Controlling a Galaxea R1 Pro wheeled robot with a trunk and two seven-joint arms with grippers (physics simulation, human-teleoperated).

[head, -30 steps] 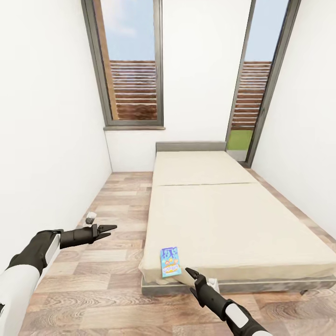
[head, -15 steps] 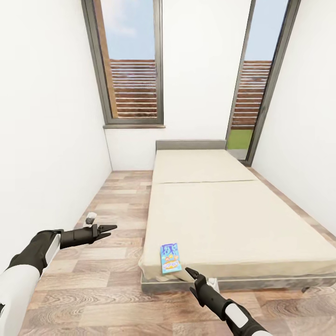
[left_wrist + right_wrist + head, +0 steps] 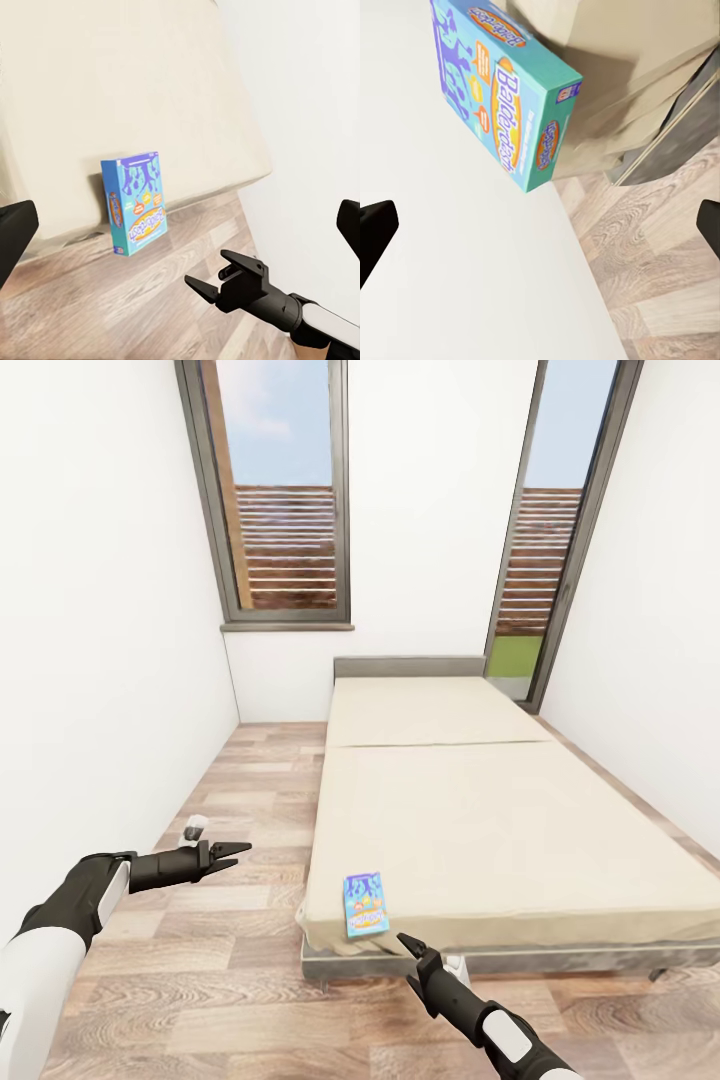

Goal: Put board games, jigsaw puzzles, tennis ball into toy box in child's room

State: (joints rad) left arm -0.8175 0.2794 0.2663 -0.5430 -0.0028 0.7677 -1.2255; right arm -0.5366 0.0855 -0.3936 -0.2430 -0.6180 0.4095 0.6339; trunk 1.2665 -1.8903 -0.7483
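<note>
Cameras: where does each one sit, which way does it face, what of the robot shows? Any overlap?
Head view: on the robot's head, looking forward and down over the bed and wood floor; left gripper and right gripper both show.
Left wrist view: on the left arm, looking across at the bed's corner; own fingertips at the picture's edges, right gripper ahead.
Right wrist view: on the right arm, close on the board game; own fingertips at the edges.
Shared: all three see the blue board game at the bed's near corner.

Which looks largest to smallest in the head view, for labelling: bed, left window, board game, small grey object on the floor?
1. Bed
2. Left window, farther from the camera, so its true rank is unsure
3. Board game
4. Small grey object
</note>
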